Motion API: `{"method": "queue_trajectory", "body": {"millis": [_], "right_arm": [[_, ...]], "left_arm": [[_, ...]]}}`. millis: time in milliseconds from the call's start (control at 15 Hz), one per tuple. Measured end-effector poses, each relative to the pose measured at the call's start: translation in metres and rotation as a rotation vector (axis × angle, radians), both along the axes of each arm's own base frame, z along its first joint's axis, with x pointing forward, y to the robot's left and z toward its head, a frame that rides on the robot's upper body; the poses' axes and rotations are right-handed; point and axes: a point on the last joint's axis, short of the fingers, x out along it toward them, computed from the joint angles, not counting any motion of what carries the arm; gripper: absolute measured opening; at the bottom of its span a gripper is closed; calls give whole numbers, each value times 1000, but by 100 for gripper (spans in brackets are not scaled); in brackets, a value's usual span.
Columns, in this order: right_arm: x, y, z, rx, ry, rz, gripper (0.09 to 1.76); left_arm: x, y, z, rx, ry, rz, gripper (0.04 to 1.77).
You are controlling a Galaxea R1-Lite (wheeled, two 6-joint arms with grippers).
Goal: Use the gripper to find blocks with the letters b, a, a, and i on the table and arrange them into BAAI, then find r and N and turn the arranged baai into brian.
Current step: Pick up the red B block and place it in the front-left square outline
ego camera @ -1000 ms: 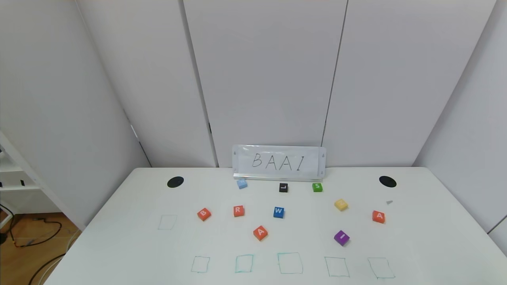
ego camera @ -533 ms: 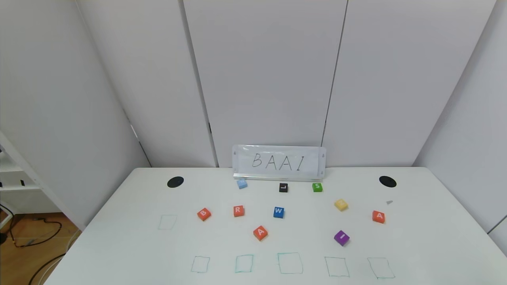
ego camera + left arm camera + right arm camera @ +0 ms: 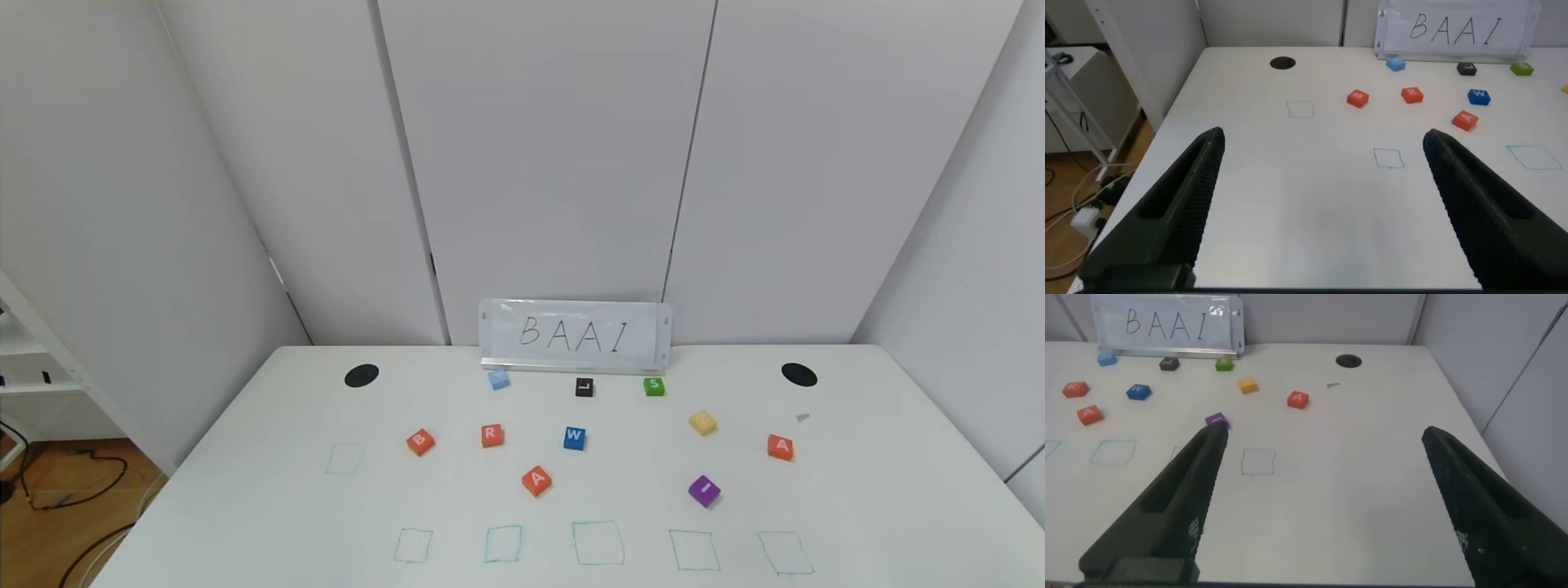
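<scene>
1. Your left gripper (image 3: 1319, 204) hangs above the near left part of the table (image 3: 245, 506), fingers spread wide with nothing between them.
2. Your right gripper (image 3: 1319, 498) sits the same way over the near right side, fingers apart and holding nothing. Neither arm shows in the head view.
3. You have the B block (image 3: 420, 442) at mid-left, turned slightly so its letter leans off square.
4. Just to its right sits r (image 3: 492, 435), letter upright toward you, nearly square to the table edge.
5. One A block (image 3: 537, 480) lies nearer you, between r and the blue W cube (image 3: 574, 438), rotated a little.
6. The other A block (image 3: 780, 447) is far right; the purple I block (image 3: 704, 491) sits nearer you and left of it, its stroke slanted.
7. Being cubes, none has a long axis.
8. The BAAI sign (image 3: 575, 335) stands at the back edge; five teal squares (image 3: 598, 544) line the near edge, all unfilled.
</scene>
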Motion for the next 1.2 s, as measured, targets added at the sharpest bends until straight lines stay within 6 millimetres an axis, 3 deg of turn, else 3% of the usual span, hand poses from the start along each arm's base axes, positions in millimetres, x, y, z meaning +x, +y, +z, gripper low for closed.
{"method": "queue_trajectory", "body": {"millis": [800, 1000, 1200], "right_arm": [[-2, 0, 4, 1, 6, 1, 171], [-4, 0, 16, -4, 24, 0, 171], [-1, 0, 43, -4, 33, -1, 171]], "left_arm": [[-1, 0, 4, 18, -12, -5, 172], [-7, -1, 21, 21, -45, -28, 172], [-11, -1, 42, 22, -55, -33, 172]]}}
